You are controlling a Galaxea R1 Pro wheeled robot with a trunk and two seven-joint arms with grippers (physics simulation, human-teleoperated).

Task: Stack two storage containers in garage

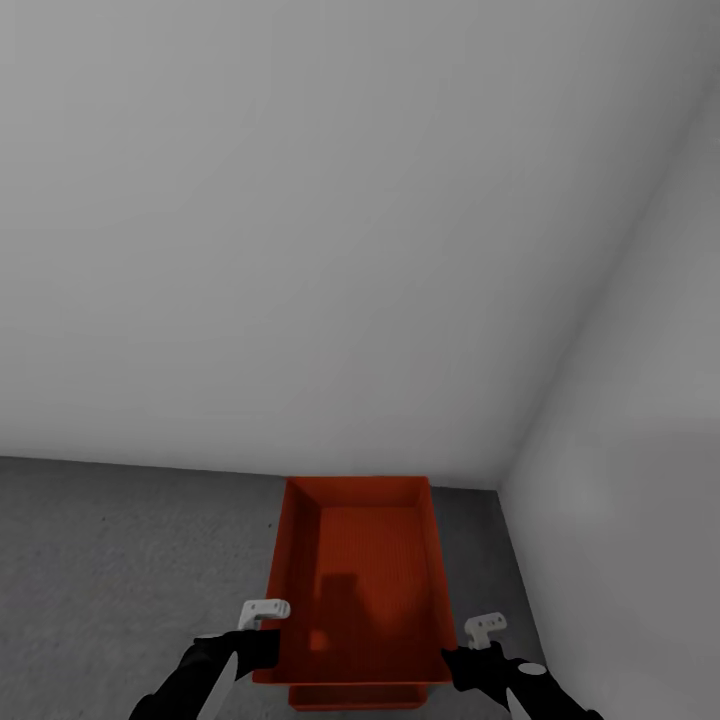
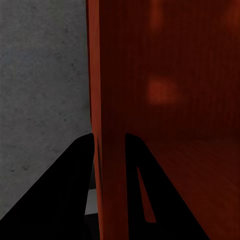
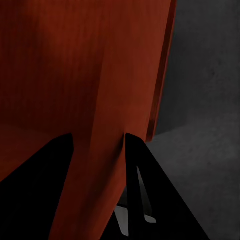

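Left pincer (image 2: 109, 150) and right pincer (image 3: 97, 150) each clamp a long side wall of the upper storage container (image 1: 365, 570), arms reaching forward. It sits over the lower container (image 1: 350, 697) on the garage's grey concrete floor (image 1: 120, 550), near the white walls' (image 1: 300, 250) corner.

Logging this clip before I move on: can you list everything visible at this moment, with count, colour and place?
storage container: one held, orange-red, near the corner; a second orange-red edge shows just beneath its near end, too little to identify.
floor: one, dark grey concrete, under the bin.
walls: two, plain white, meeting at a corner on the right.
left gripper: one, black, shut on the bin's left wall.
right gripper: one, black, shut on its right wall.
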